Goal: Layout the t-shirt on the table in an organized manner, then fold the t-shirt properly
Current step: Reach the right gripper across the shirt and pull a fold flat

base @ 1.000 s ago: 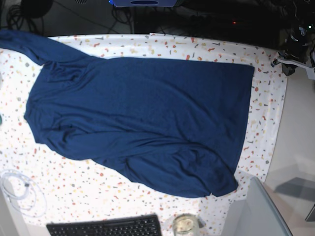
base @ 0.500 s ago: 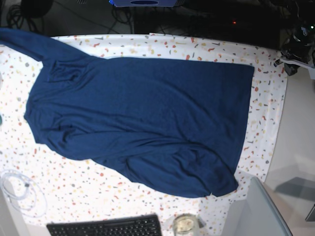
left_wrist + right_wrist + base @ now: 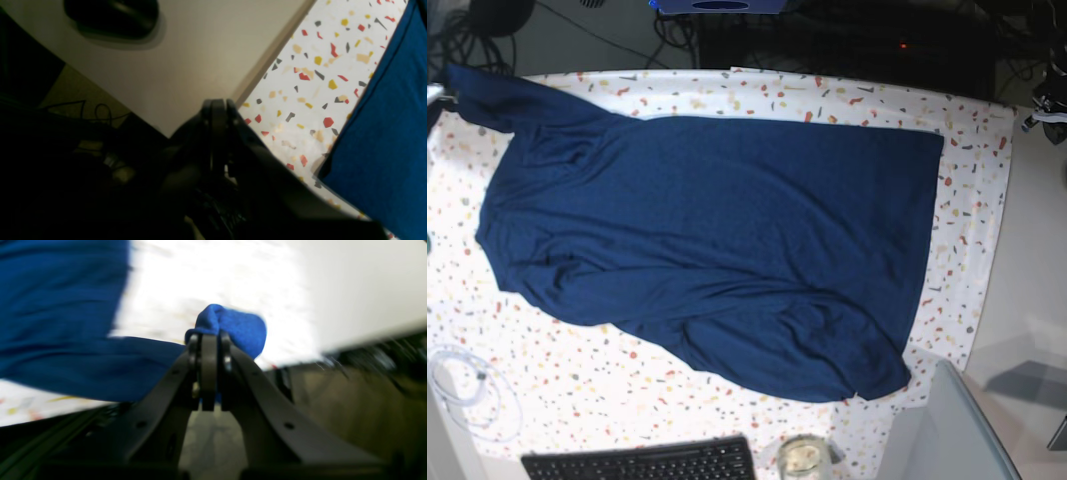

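The dark navy t-shirt (image 3: 717, 240) lies spread and wrinkled across the speckled table (image 3: 677, 90), with its hem toward the right and one sleeve (image 3: 487, 95) reaching the far left corner. In the right wrist view my right gripper (image 3: 210, 338) is shut on the bunched end of that sleeve (image 3: 237, 326), just off the table's corner. My left gripper (image 3: 217, 101) is shut with nothing in it, hovering over the plain surface beside the cloth's edge, apart from the shirt's hem (image 3: 383, 133). In the base view the left arm (image 3: 1049, 108) shows only at the right edge.
A black keyboard (image 3: 642, 462), a glass jar (image 3: 802, 457) and a coiled white cable (image 3: 467, 385) sit along the near edge. A grey box (image 3: 957, 430) stands at the near right. A black rounded object (image 3: 113, 15) rests on the plain surface past the left gripper.
The sleeve end at the far left has shifted inward to the right, held by the right gripper. The left arm has drawn back toward the right edge of the base view.
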You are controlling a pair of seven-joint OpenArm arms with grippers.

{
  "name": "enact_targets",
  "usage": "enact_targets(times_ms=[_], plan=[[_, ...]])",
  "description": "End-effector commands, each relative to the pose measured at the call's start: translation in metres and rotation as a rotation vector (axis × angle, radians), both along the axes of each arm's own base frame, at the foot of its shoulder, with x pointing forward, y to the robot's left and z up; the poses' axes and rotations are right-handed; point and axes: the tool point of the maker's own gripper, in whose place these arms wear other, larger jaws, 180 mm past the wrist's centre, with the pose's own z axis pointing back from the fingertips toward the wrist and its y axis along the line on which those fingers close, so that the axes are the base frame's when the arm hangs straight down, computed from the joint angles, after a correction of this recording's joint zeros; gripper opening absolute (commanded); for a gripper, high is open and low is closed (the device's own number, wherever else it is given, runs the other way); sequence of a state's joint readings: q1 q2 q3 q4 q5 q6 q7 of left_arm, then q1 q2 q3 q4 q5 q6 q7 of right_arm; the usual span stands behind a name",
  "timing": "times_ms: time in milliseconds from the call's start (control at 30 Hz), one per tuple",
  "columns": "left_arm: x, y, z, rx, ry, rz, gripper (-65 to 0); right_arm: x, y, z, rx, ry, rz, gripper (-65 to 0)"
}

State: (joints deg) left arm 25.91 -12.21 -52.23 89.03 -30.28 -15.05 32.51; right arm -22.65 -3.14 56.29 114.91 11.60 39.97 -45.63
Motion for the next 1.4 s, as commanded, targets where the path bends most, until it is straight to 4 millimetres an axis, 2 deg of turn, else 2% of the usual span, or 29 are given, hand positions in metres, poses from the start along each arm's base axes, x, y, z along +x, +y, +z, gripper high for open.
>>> enact_targets(times_ms=[0, 133, 267, 433, 533, 767, 933, 1200, 1367], plan=[[0.004, 0.013, 0.018, 0.047, -0.032, -0.004, -65.0, 0.010, 0.006, 0.007, -0.013, -0.025, 0.045, -65.0], [-0.003, 0.019, 0.016, 0.080, 0.007, -0.003, -65.0, 0.040, 0.057, -0.004, 0.060, -0.031, 0.209, -65.0], [-0.008, 0.019, 0.009, 0.125, 0.072, -0.016, -65.0, 0.065, 0.119, -0.012, 0.140, -0.044, 0.387, -65.0], [-0.012, 0.014, 0.003, 0.109, 0.077, -0.003, -65.0, 0.079, 0.203, -0.016, 0.243, -0.054, 0.616, -65.0], [-0.012, 0.013, 0.002, 0.107, 0.077, -0.003, -65.0, 0.091, 0.243, -0.012, 0.297, -0.078, 0.682, -65.0], [-0.013, 0.013, 0.002, 0.107, 0.080, -0.004, -65.0, 0.121, 0.312, -0.008, 0.383, -0.107, 0.774, -65.0], [-0.014, 0.011, 0.000, 0.104, 0.084, -0.007, -65.0, 0.137, 0.353, -0.022, 0.423, -0.058, 0.832, -65.0], [-0.016, 0.012, 0.000, 0.103, 0.088, -0.007, -65.0, 0.144, 0.415, -0.041, 0.489, 0.011, 0.931, -65.0], [-0.016, 0.012, -0.001, 0.104, 0.091, -0.007, -65.0, 0.138, 0.447, -0.061, 0.507, 0.040, 1.014, -65.0]])
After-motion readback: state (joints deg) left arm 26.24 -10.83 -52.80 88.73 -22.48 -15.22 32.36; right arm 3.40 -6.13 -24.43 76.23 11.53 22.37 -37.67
